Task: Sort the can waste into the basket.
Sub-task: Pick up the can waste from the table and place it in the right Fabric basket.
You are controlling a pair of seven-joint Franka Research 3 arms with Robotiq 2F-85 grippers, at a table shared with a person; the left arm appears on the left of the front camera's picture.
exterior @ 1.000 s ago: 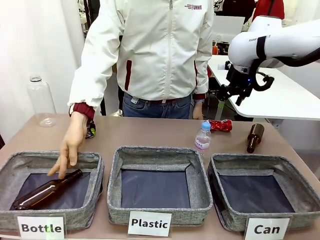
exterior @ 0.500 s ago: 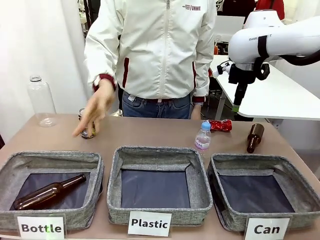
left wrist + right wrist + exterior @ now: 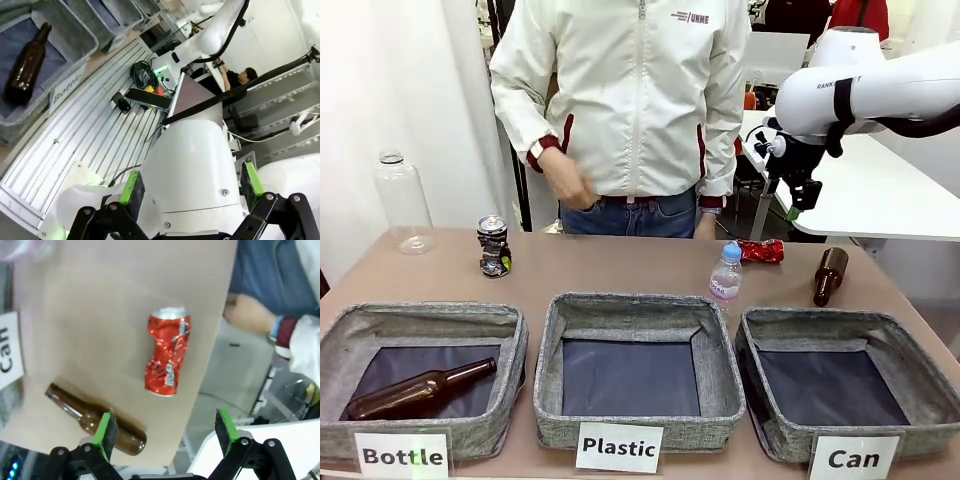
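While R arm [image 3: 880, 85] hangs above red can [image 3: 167, 352], R jaws wide, L jaws wide.

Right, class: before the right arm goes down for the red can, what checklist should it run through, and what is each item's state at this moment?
1. Right tool open and empty: ok.
2. Red can lying free, apart from the brown bottle: ok.
3. Tool lined up on that can: ok, it lies ahead between the two fingers' lines.
4. Person's hand clear: cannot tell, it hangs just past the table edge near the can.
5. Can basket has room: ok, its floor is bare.
6. Black-silver can located: ok, upright on the robot's left side.
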